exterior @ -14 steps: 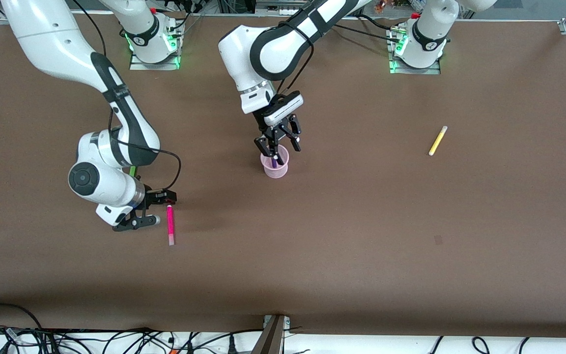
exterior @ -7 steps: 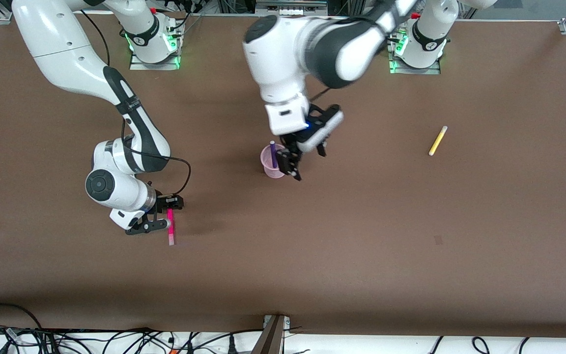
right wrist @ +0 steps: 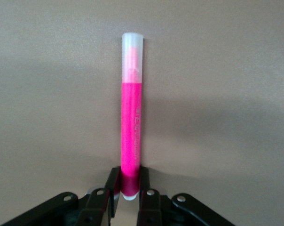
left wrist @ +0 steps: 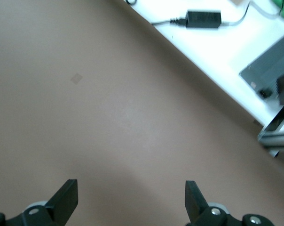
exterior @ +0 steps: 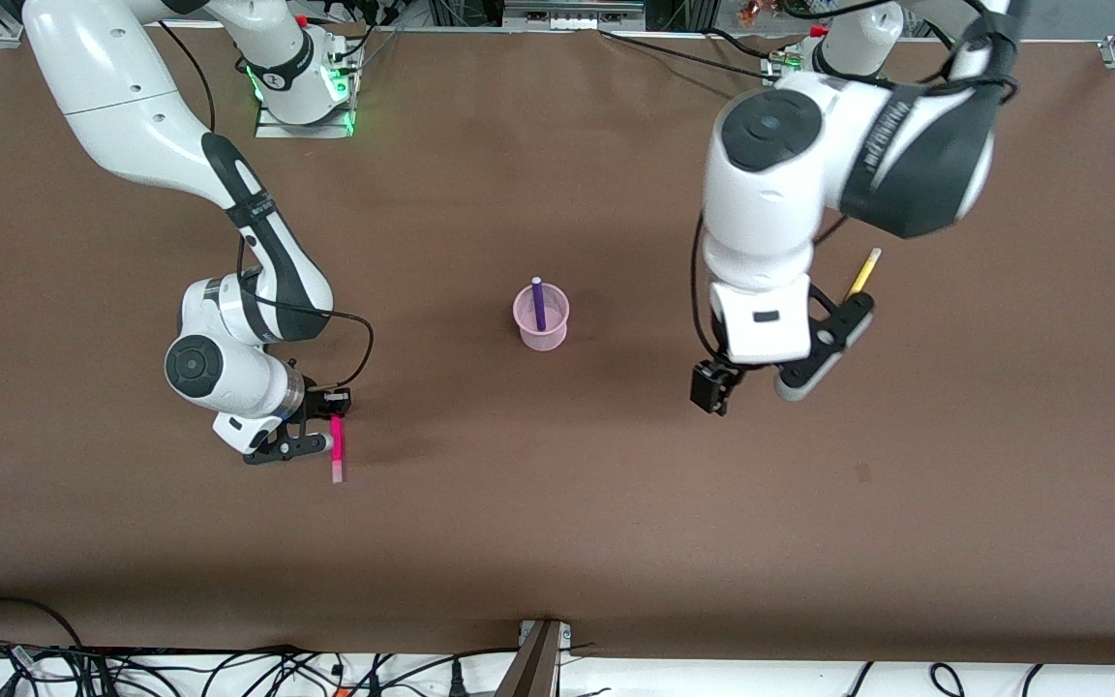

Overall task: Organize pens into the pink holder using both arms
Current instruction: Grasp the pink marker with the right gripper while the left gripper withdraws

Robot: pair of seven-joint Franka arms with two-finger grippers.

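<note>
While clenched on the pink pen near the right arm's table edge, lift the right gripper straight, carry to the holder mid-table; left gripper released, over bare table.

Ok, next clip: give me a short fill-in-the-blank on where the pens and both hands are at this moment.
1. The dark purple pen stands inside the pale pink translucent plastic ____.
2. The right hand is shut on the ____ pen's end, low at the brown table.
3. The left hand hangs open and ____ above the table.
4. The slim ____ pen lies toward the left arm's end, partly hidden by the arm.

Missing words: cup; magenta pink; empty; yellow
</note>
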